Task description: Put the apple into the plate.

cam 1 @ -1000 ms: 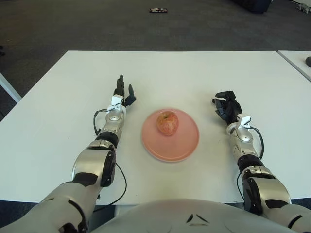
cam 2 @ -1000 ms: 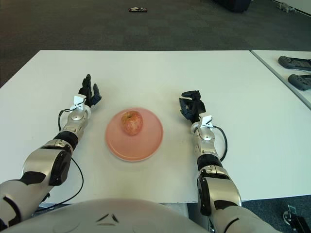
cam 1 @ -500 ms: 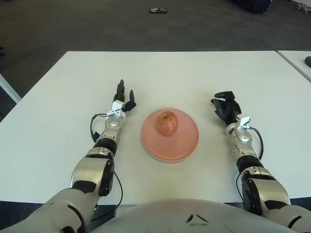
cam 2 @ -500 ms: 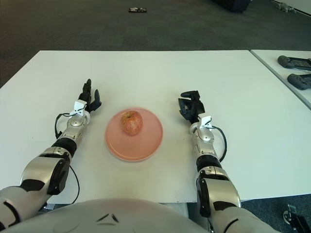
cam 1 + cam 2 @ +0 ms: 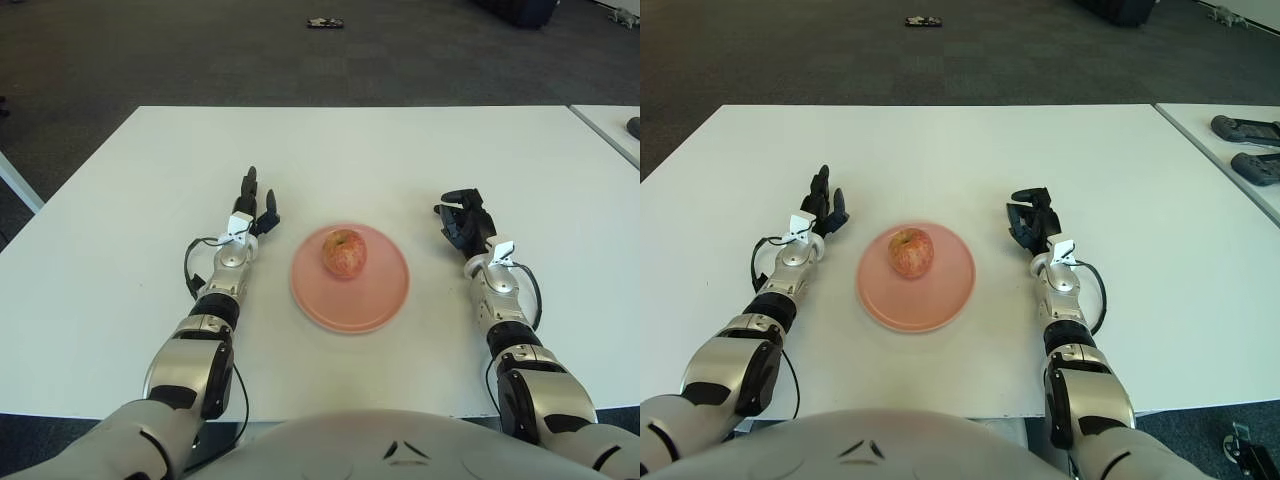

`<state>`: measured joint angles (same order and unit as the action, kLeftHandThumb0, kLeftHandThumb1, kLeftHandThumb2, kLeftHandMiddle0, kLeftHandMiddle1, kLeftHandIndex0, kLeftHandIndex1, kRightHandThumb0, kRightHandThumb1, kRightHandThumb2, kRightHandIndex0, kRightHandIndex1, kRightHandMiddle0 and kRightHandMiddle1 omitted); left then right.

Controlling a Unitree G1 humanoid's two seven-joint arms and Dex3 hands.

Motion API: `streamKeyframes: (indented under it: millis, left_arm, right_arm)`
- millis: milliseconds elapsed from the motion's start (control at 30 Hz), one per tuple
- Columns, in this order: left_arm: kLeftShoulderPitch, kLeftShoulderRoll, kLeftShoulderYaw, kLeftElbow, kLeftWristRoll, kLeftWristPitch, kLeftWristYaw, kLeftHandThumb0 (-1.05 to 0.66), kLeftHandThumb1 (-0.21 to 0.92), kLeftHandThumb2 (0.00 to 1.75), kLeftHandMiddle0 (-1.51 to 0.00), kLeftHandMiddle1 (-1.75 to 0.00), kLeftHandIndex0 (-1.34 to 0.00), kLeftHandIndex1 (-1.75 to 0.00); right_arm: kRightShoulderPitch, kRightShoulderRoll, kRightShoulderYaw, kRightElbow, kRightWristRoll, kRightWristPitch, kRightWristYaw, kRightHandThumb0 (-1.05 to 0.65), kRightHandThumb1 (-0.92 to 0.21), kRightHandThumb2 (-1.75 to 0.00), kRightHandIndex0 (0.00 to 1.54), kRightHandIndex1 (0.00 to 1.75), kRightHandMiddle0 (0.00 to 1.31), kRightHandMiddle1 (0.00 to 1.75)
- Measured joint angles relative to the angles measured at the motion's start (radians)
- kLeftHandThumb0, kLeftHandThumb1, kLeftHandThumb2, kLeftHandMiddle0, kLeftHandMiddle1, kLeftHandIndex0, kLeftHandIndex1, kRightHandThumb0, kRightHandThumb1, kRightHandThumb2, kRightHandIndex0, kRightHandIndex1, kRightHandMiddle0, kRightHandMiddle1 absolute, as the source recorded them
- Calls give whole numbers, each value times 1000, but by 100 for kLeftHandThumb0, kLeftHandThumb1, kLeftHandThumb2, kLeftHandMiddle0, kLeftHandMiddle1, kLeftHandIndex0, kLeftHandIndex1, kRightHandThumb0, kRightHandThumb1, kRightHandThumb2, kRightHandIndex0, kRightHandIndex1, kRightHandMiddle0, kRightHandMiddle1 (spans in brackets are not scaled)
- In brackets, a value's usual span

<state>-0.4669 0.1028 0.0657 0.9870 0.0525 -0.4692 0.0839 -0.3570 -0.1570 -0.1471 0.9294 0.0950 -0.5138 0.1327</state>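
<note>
— Counting from where I stand: one red-and-yellow apple [image 5: 344, 253], and it sits upright inside the one pink plate [image 5: 383, 303], a little toward the plate's far side, touching neither hand.

— And the plate itself?

— Near the middle of the white table [image 5: 360, 150], between the robot's two arms.

— What are the hands doing?

— Two of them, both empty. The left hand [image 5: 250, 203] shows left of the plate, just beside its far-left rim, its three dark fingers stretched out and spread, pointing away from the robot. The right hand [image 5: 463, 222] shows right of the plate, a bit further off, its fingers bent loosely inward around nothing.

— Anything else about?

— A second white table [image 5: 1230, 150] at the right edge with two dark handheld controllers [image 5: 1248, 129] on it, side by side. One small dark object [image 5: 326, 21] lies on the grey carpet far beyond the table; I can't make out what it is.
</note>
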Motion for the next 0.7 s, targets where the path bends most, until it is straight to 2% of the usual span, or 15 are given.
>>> streamKeyframes:
  millis: [167,300,400,467,567,700]
  left_arm:
    - [21,-31,9,-9,-6,-32,36,-86,92,77,-25,-12,0,-69]
    - [25,-62,33,-5,-32,-54,58,-83,92,71,-31,-19,0,-89]
    - [26,-85,54,-1,-50,-71,70,-80,92,67,-30,-33,0,-101]
    - [27,-100,65,0,-62,-84,78,-77,92,65,-28,-49,0,-111]
    - [30,-121,77,1,-73,-106,93,-73,92,64,-28,-60,-2,-117]
    - [34,-142,87,0,-83,-124,98,-71,92,63,-29,-67,-3,-120]
  right_arm:
    - [3,-2,0,-3,0,0,0,-35,-92,-47,34,123,25,169]
    - [5,-3,-1,-3,0,5,2,-35,-92,-47,34,123,25,169]
    - [5,-4,-1,-3,1,8,5,-35,-92,-47,34,123,25,169]
    - [5,-5,-1,-4,1,9,7,-35,-92,-47,34,123,25,169]
    - [5,-7,-2,-4,2,10,13,-35,-92,-47,34,123,25,169]
    - [5,-9,-3,-4,3,11,21,-35,-92,-47,34,123,25,169]
